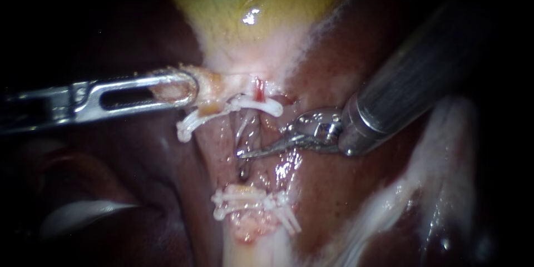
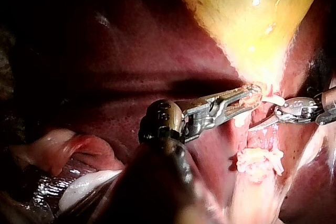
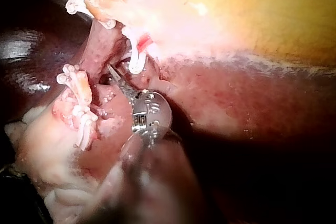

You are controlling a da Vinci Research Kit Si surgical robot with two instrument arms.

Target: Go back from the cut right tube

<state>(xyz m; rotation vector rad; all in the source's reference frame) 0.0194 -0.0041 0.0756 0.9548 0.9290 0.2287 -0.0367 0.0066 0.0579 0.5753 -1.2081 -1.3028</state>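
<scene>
1. The left instrument [image 1: 189, 86] is clamped on pale tissue at the narrow lower end of the gallbladder [image 1: 245, 0]. Both of its jaws press on that tissue from two sides, which is plainest in the left wrist view [image 2: 248, 97]. The hold is judged to be there to draw the neck sideways, so that the clipped area is spread and exposed.
2. The cut right tube [image 1: 259, 90] is taken to be the short stump with a red spot at the upper clips [image 1: 261, 104]. Its other end is judged to lie under the lower clips [image 1: 250, 200], with an open gap of raw tissue between the two groups.
3. The right instrument [image 1: 245, 154] is a pair of thin blades. They lie together and nothing is held. The tip rests in that gap, near the stump but not visibly touching it.
4. The white clips are judged to be placed on both sides of the cut so that each end is sealed.
5. The liver [image 1: 345, 189] lies all around and close beside the shaft, so a straight withdrawal along the shaft's own line is called for.
6. No brand, label or writing can be read anywhere.
</scene>
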